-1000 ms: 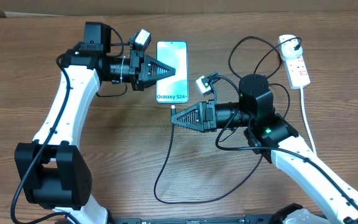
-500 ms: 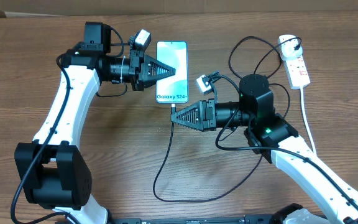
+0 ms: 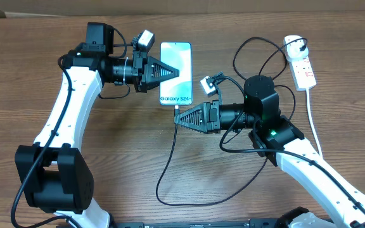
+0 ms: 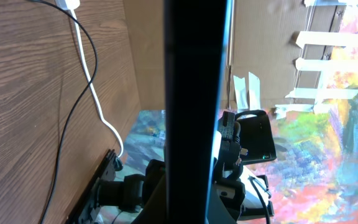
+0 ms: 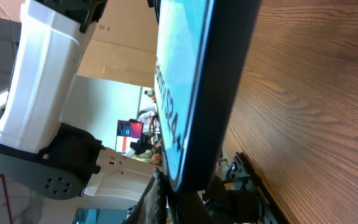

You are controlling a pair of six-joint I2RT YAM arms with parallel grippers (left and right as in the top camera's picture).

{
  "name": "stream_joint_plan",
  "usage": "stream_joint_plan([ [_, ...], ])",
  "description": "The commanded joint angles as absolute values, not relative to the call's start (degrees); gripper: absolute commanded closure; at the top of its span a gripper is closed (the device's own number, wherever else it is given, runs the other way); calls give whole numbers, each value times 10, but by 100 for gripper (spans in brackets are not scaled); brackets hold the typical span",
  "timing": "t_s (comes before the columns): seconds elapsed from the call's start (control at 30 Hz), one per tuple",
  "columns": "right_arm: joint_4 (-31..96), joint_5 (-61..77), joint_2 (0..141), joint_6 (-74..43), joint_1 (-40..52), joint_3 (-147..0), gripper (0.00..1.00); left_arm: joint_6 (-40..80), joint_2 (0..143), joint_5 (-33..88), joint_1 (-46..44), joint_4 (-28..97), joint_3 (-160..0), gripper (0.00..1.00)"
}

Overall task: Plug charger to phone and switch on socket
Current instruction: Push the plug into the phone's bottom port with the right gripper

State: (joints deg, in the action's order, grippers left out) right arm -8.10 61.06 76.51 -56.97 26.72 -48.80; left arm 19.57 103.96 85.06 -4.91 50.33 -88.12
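Above a wooden table (image 3: 125, 183), the left gripper (image 3: 180, 73), closed on the phone (image 3: 175, 54), holds it up, while the right gripper (image 3: 176, 121), closed on the charger (image 3: 170, 152) near its tip, aligns it just below the phone's bottom edge, the socket (image 3: 301, 66) well apart.

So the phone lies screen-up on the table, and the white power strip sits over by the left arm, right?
Not quite. The phone is screen-up but held above the table, and the white power strip sits on the right arm's side, as the overhead view shows.
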Motion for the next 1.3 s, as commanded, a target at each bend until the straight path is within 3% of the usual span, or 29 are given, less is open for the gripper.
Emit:
stream_joint_plan([
  [0.0, -86, 608, 765, -571, 270, -497, 96, 197, 1040, 868, -53, 503, -882, 96],
  [1.27, -83, 631, 765, -573, 250, -497, 96, 190, 1040, 869, -64, 503, -882, 96],
])
